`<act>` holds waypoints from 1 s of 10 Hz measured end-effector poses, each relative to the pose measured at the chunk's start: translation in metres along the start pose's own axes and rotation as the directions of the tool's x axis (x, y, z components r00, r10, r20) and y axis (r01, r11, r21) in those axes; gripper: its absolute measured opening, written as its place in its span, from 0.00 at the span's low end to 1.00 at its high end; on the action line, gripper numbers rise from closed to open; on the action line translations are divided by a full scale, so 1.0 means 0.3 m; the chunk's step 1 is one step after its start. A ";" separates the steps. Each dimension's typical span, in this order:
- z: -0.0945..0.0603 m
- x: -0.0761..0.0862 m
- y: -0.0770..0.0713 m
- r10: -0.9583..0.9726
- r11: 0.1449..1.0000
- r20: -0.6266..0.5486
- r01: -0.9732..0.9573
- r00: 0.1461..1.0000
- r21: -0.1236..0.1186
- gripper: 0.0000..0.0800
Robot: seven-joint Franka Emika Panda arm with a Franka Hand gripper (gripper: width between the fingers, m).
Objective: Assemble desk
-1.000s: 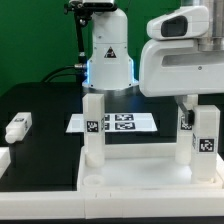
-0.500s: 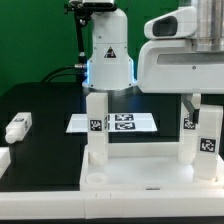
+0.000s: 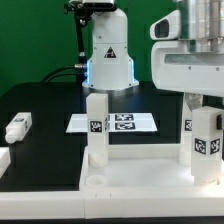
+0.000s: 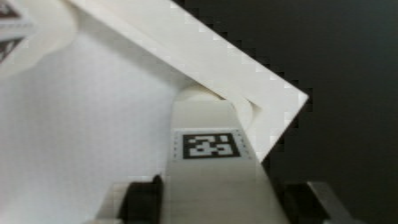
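Desk top (image 3: pixel 140 175) lies on the black tabletop (image 3: pixel 40 105) at 6 o'clock in the exterior view. A first leg (image 3: pixel 96 128) stands upright at its 10 o'clock corner. The gripper (image 3: pixel 204 104) is clamped on a second leg (image 3: pixel 205 140), upright at 3 o'clock. A loose leg (image 3: pixel 17 127) lies at 9 o'clock.

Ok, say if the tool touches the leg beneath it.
Touching: the wrist view shows the leg wedged between the fingers of the tool, no gap.
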State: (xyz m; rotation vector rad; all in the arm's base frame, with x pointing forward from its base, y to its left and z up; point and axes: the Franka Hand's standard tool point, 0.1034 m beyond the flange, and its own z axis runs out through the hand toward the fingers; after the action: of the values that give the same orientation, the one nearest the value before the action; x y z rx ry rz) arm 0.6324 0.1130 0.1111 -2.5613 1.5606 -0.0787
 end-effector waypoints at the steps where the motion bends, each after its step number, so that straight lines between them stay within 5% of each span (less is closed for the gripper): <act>1: 0.001 -0.005 -0.001 0.051 0.999 -0.001 -0.051 0.999 -0.001 0.36; 6: 0.006 -0.005 -0.017 0.474 0.880 0.037 -0.474 0.880 -0.004 0.36; 8: 0.008 -0.003 -0.016 0.435 0.900 0.036 -0.436 0.899 -0.002 0.36; 10: 0.002 -0.030 -0.031 0.271 0.963 0.022 -0.271 0.962 0.002 0.74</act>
State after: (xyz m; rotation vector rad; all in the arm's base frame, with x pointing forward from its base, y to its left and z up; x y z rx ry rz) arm 0.6365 0.1251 0.1122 -2.3096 1.8813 -0.0250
